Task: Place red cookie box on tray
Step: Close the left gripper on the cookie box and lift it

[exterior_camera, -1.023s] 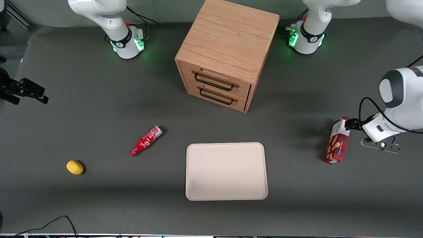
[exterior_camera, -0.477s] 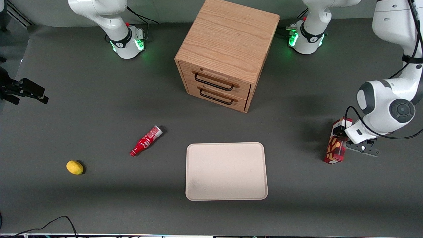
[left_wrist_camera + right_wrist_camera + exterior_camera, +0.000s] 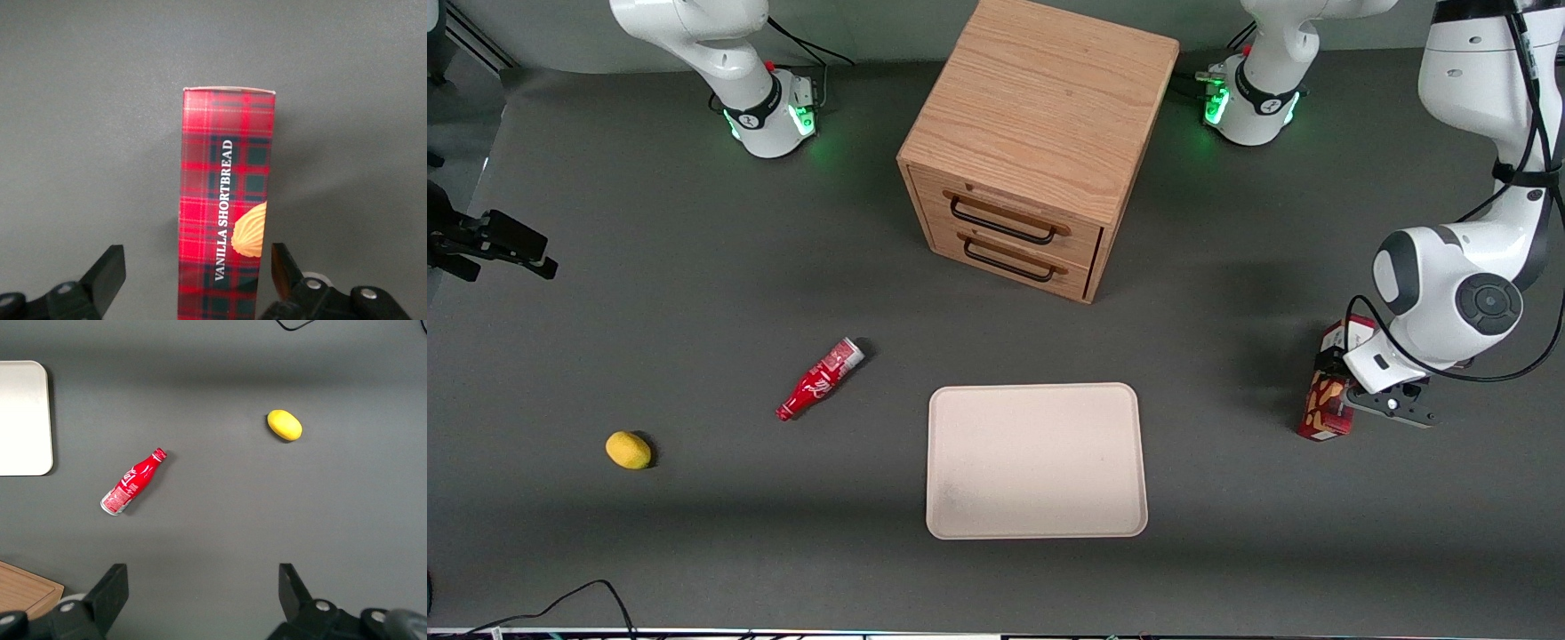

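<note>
The pincer [image 3: 193, 273] is down at the red cookie box [image 3: 225, 213], its two black fingers [image 3: 107, 270] spread wide with the carton standing between them. In the left wrist view one finger sits just beside the box's plaid face, perhaps touching it, while the other is clear of it with bare bench showing in the gap — nothing is clamped.

In the front view the pincer [image 3: 1336, 391] is mostly hidden under the white wrist of the working arm, which also covers the middle of the red cookie box [image 3: 1323, 411]. That view does show the box standing upright on the dark grey bench [image 3: 694, 293], toward the working arm's end. Its long axis runs upward from the bench, the white panel at the top and the cookie picture below it.

The wrist view adds what the front view cannot: the words VANILLA SHORTBREAD printed along the long axis, and a shortbread picture beside them.

The cream-beige tray [image 3: 1036, 460] sits near the middle of the bench's front edge, well apart from the box. The wooden two-drawer cabinet [image 3: 1040, 142] stands farther from the front camera than the tray. Toward the parked arm's end lie a small red bottle [image 3: 819, 379] and a lemon [image 3: 628, 450] — the right wrist view shows both plainly, with a corner of the tray.
</note>
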